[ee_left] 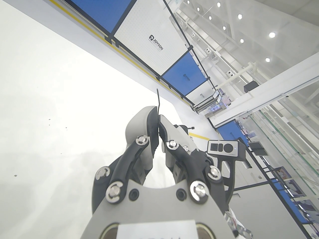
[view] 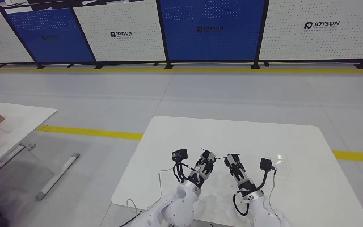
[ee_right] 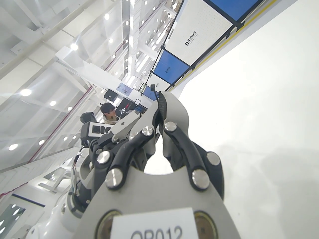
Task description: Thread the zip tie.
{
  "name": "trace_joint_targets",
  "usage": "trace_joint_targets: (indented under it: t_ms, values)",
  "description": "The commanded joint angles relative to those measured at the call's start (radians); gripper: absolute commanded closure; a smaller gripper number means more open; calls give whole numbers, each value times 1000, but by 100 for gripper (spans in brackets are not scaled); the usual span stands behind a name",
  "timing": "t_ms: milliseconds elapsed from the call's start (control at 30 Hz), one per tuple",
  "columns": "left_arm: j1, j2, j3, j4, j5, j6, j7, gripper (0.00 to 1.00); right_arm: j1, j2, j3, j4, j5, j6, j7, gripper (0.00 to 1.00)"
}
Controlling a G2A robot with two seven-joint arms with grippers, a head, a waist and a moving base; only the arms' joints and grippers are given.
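Observation:
The black zip tie is held at both ends above the white table. In the left wrist view its thin pointed tail sticks up out of my left gripper, which is shut on it. In the right wrist view the end with the small square head pokes out of my right gripper, also shut on it. From the top, the left gripper and the right gripper stand close together, fingertips pointing forward, near the table's front.
A clear plastic bag lies on the table to the right of the right arm. The other arm's wrist camera sits off to the right of my left gripper. A second white table stands to the far left.

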Motion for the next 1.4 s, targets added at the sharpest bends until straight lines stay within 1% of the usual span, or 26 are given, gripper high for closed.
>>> trace_joint_targets:
  t_ms: [0, 133, 233, 267, 367, 500, 600, 700, 833, 967, 1100, 1200, 1367]
  values:
    - [0, 0, 0, 0, 0, 0, 0, 100, 0, 0, 0, 0, 0, 0, 0, 100]
    - [0, 0, 0, 0, 0, 0, 0, 100, 0, 0, 0, 0, 0, 0, 0, 100]
    - [2, -4, -8, 4, -40, -6, -4, 100, -2, 0, 2, -4, 3, 0, -2, 100]
    - [1, -7, -13, 5, -66, -8, -2, 100, -7, 0, 7, -8, 8, -7, -4, 100]
    - [-2, -12, -17, 8, -97, -13, -5, 100, -15, 0, 16, -11, 16, -28, -12, 100]
    - [1, -19, -31, 2, -154, -25, 8, 100, -20, -2, 22, -7, 32, -57, -19, 100]
    - [5, -23, -39, -2, -189, -39, 7, 100, -16, -4, 20, -1, 38, -58, -13, 100]
    - [9, -25, -44, -5, -211, -50, -6, 100, -10, -6, 17, 4, 41, -57, -10, 100]
    - [15, -27, -43, -8, -215, -61, -20, 100, -4, -10, 12, 5, 52, -62, -2, 100]
    - [18, -30, -47, -11, -226, -77, -17, 100, 5, -13, 4, 16, 57, -56, 12, 100]
    - [22, -34, -54, -15, -251, -92, -9, 100, 9, -16, 4, 15, 78, -62, 17, 100]
    - [24, -36, -63, -14, -269, -92, -14, 100, -3, -15, 14, -6, 81, -62, -2, 100]
    - [23, -41, -67, -7, -290, -76, -9, 100, -20, -11, 26, -24, 79, -62, -19, 100]
